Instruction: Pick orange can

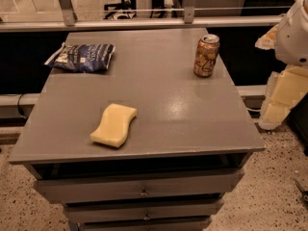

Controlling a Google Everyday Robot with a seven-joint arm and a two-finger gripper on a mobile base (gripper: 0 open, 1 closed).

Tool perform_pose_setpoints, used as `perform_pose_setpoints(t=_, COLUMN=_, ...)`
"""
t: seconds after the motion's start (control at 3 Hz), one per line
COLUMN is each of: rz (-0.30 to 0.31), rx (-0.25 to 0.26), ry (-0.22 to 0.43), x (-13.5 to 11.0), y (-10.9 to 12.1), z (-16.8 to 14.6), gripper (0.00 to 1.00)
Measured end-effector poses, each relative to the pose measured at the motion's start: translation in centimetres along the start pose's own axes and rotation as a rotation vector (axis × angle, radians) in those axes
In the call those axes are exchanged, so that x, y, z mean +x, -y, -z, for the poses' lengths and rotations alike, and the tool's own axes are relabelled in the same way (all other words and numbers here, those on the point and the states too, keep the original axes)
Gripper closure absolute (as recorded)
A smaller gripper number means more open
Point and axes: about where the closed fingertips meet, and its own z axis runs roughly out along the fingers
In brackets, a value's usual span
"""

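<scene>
The orange can [206, 55] stands upright on the grey table top [159, 90], near its back right corner. It is orange-brown with pale swirly lettering and a silver top. My gripper [281, 100] hangs at the right edge of the view, beyond the table's right side and higher than the table top, a good way right of the can. It shows as pale cream blocks under the white arm [293, 32]. Nothing is in it that I can see.
A dark blue chip bag [83, 57] lies at the back left of the table. A yellow sponge [114, 125] lies at the front left. Drawers [139, 186] sit under the table top. A rail [144, 23] runs behind the table.
</scene>
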Motion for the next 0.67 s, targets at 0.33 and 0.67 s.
perform_pose_setpoints(t=0.33, rz=-0.006, rx=0.008, ry=0.005, x=0.1, y=0.4, z=-0.2, gripper=0.0)
perform_pose_setpoints(t=0.67, rz=-0.041, rx=0.041, ry=0.028, x=0.8, y=2.9, z=-1.9, gripper=0.0)
